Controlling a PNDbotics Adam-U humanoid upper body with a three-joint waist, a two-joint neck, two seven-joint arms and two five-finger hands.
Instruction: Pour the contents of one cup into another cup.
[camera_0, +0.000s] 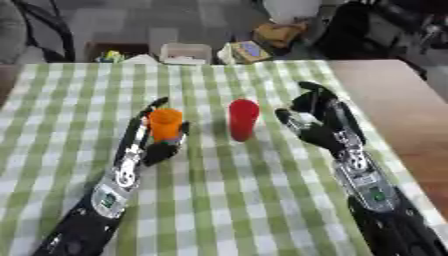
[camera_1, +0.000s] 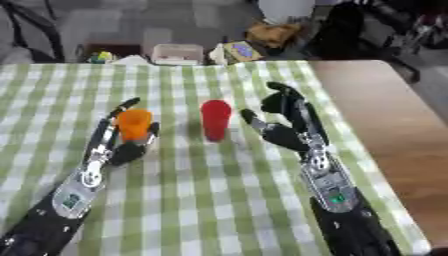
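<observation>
The table (camera_0: 385, 100) fills most of the frame. A cloth (camera_0: 236, 200) with green and white checks covers it from the left edge to well past the middle; on the right side a strip of bare brown wood shows. Beyond the far edge, along the top of the frame, lies a grey floor with clutter: a pale box (camera_0: 185, 53) at top centre, a yellowish bundle (camera_0: 248, 51) just right of it, and dark shapes in the upper right corner that I cannot make out.

The left arm (camera_0: 105, 200) comes in from the lower left corner and runs up toward the middle. The right arm (camera_1: 337, 200) comes in from the lower right and also runs up toward the middle.

The right hand (camera_1: 293, 122) is right of centre, spread, the fingers curved and arching up and over to the left, the thumb stretched left toward the red cup (camera_1: 215, 120). It is near this cup but apart from it.

The left hand (camera_0: 153, 142) is left of centre. Its fingers and thumb are closed round the orange cup (camera_0: 165, 124), one finger rising behind the cup.

The red cup stands upright on the cloth at the centre, between the two hands, its long axis vertical. The orange cup is also upright, just left of the red cup, with a gap between them. Which end of either cup is open, I cannot tell.
</observation>
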